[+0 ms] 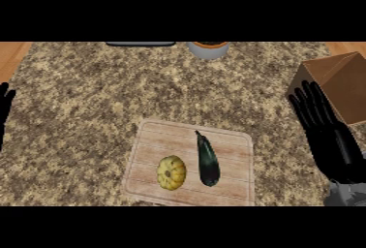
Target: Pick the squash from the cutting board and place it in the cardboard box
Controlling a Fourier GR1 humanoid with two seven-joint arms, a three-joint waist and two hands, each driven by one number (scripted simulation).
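A small yellow ribbed squash (172, 172) lies on the left half of the pale wooden cutting board (232, 189), near the counter's front. A dark green eggplant (207, 160) lies just to its right on the same board. The brown cardboard box (343, 82) stands at the right edge, its opening turned upward. My right hand (330, 140) is open with straight fingers pointing away from me, right of the board and just in front of the box. My left hand (4, 109) shows at the far left edge, open and resting.
The counter top (129, 92) is speckled granite. At its back edge stand a grey pot with an orange rim (208, 48) and a dark flat object (141, 44). Wood surface shows beyond the counter's corners.
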